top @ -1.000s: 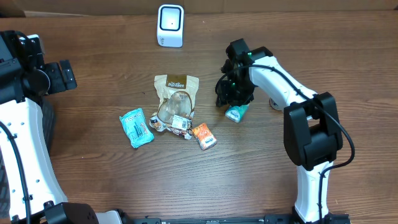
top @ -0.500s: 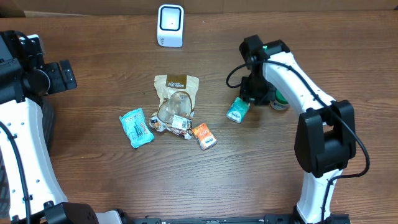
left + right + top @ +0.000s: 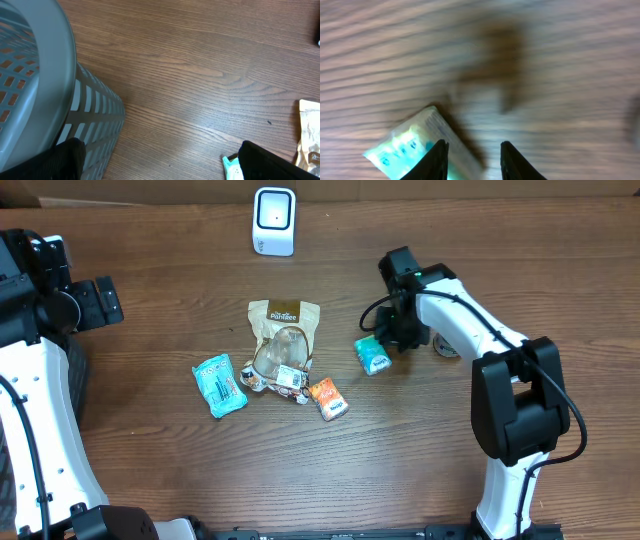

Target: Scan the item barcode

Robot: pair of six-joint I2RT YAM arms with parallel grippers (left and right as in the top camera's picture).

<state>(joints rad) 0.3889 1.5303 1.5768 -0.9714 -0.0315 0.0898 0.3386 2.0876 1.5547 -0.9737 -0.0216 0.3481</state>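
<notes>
- Table (image 3: 150,480): bare wood. All places are given from the scanner (image 3: 274,220), which stands white and upright at the far edge.
- Grey slatted basket (image 3: 30,75): far to the left of the scanner, seen in the left wrist view and partly under the left arm in the overhead view.
- Left gripper (image 3: 160,150): parked by the basket, well apart from the scanner, jaws spread wide, nothing in them.
- Right gripper (image 3: 473,146): to the right of the scanner and nearer the robot, low over the wood. Fingers stand part-way apart. A corner of the teal packet (image 3: 373,356) reaches into the gap. The view is blurred, so I cannot tell whether it is clamped or only touched.
- Brown pouch (image 3: 284,320): straight in front of the scanner. A turquoise wrapper (image 3: 219,385) and an orange packet (image 3: 327,398) lie further out from it.
- Progress, as I judge it: early. The teal packet looks like the chosen item, but it is on or just off the table, well apart from the scanner. It is not lifted and not presented. A sure grip, the carry and the scan are all left.
- Teal packet, lie: flat, long axis on a slant, far end aimed roughly towards the scanner. Printed face is up and no barcode shows.
</notes>
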